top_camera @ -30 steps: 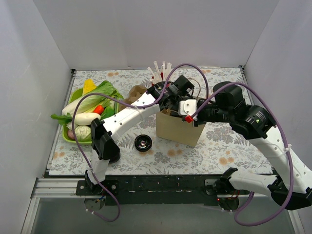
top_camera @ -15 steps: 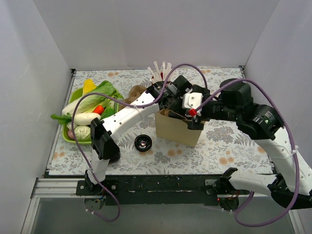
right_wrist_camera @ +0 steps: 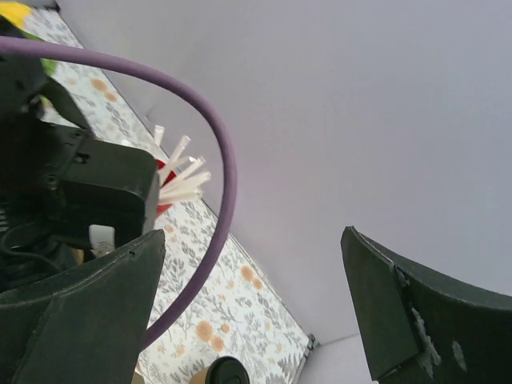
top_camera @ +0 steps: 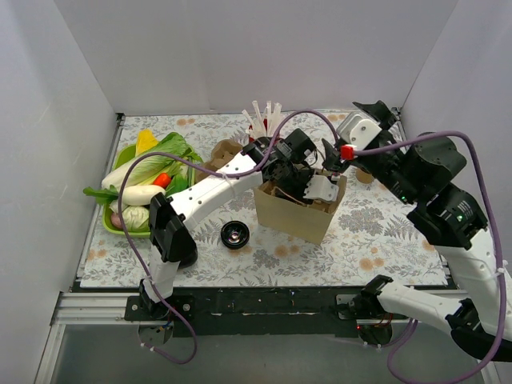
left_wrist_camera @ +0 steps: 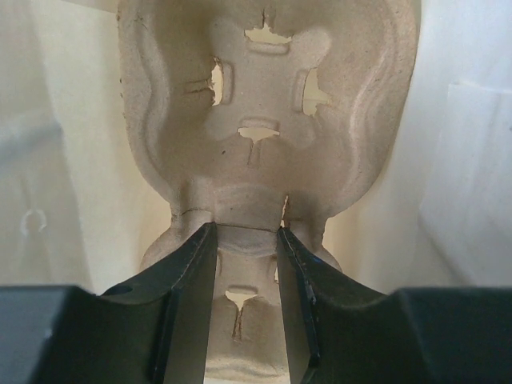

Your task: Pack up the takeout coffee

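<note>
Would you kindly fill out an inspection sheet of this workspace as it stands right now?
Surface: covered by a floral cloth; brown paper bag stands open mid-table.
Job's things: takeout coffee on the cloth right of the bag, not yet packed.
Clutter: green tray of vegetables left; red cup of straws at back; small black round object in front.
Grippers: left gripper jaws clamped on a cup carrier inside the bag; right gripper jaws wide open, empty.
Cables: purple cables loop high, one arching above the bag.
Surroundings: plain white walls on three sides.
</note>
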